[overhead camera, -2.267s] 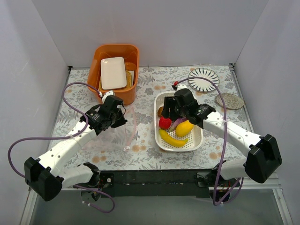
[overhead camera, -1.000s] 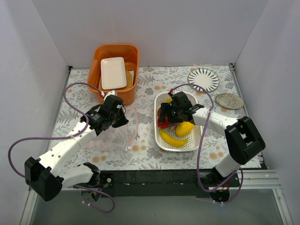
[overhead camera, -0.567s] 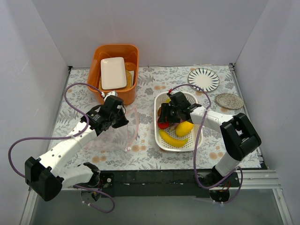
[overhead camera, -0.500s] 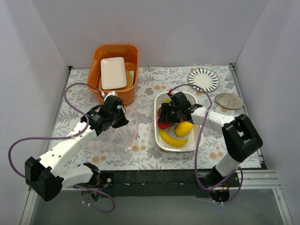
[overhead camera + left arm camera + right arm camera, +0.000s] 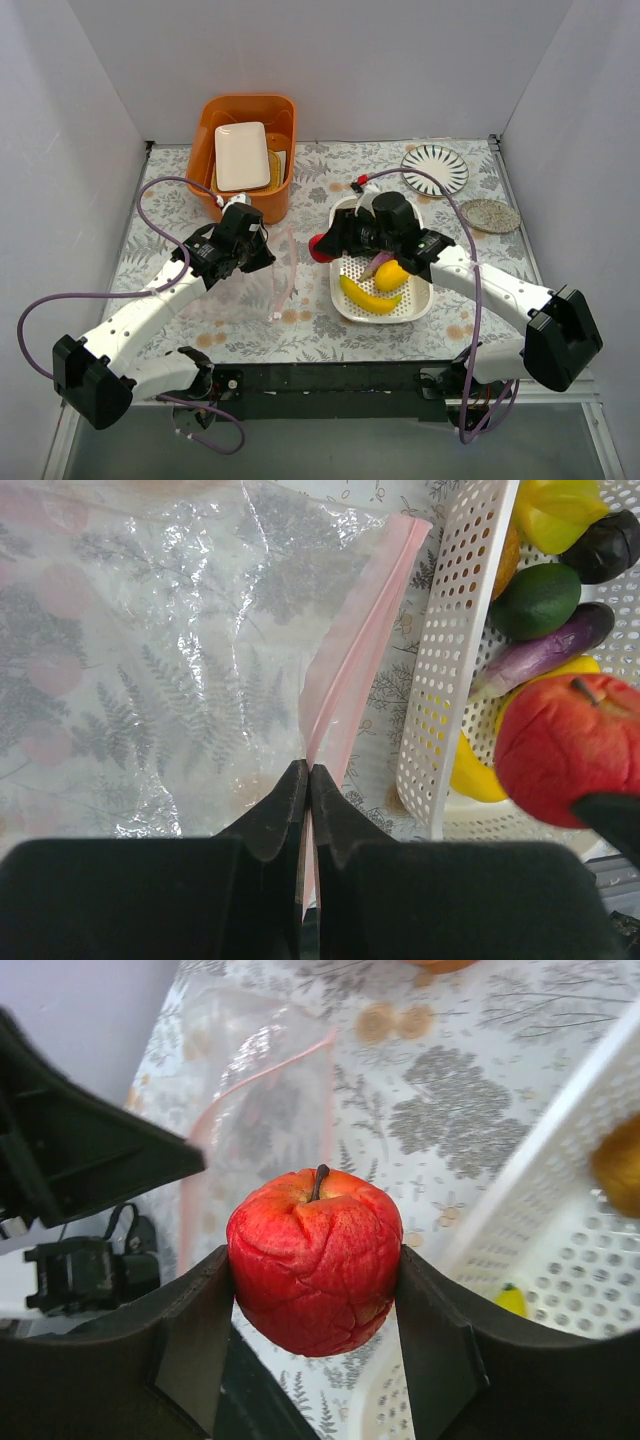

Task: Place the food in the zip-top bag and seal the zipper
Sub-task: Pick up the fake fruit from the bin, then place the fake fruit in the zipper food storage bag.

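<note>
My right gripper (image 5: 322, 246) is shut on a red apple (image 5: 315, 1258) and holds it in the air just left of the white basket (image 5: 418, 305), between the basket and the bag. The apple also shows in the left wrist view (image 5: 572, 746). The clear zip-top bag (image 5: 235, 290) lies flat on the table, its pink zipper strip (image 5: 285, 270) facing the basket. My left gripper (image 5: 308, 772) is shut on the pink zipper strip (image 5: 350, 670) and lifts that edge. A banana (image 5: 368, 297), a yellow piece (image 5: 391, 275), a purple eggplant (image 5: 540, 652) and a green piece (image 5: 537, 598) stay in the basket.
An orange bin (image 5: 249, 115) with a white dish (image 5: 242, 155) stands at the back left. A striped plate (image 5: 434, 169) and a grey round mat (image 5: 490, 215) lie at the back right. White walls close three sides.
My right gripper has lifted the red apple out of the basket and carried it left, over the basket's left rim toward the bag. The left gripper holds the zipper edge as before.
</note>
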You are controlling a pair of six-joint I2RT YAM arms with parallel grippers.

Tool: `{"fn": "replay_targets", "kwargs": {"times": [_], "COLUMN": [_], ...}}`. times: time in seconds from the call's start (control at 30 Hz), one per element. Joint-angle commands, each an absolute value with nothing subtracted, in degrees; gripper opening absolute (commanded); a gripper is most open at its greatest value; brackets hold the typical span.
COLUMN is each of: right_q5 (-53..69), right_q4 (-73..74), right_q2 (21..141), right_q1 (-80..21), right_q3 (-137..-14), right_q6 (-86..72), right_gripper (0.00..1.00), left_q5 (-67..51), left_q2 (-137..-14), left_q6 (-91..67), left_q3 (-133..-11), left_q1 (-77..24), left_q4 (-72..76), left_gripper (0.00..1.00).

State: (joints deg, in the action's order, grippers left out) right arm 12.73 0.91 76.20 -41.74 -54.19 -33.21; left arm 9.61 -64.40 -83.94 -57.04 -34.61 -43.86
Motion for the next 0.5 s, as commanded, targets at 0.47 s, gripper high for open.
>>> {"fn": "replay_targets", "kwargs": {"times": [0.47], "right_q5": [16.5], "right_q4": [-9.2], "right_q2": [83.5], "right_q1": [-49.0], "right_q3": [-56.5], "right_q6": [-36.8], "right_gripper": [0.40], "left_q5": [3.4], "left_q2": [-64.1], "left_q6": [-85.9], "left_q3": [-60.6], "left_q1": [-34.4], "left_q4": [-40.5], "left_gripper": [0.00]}}
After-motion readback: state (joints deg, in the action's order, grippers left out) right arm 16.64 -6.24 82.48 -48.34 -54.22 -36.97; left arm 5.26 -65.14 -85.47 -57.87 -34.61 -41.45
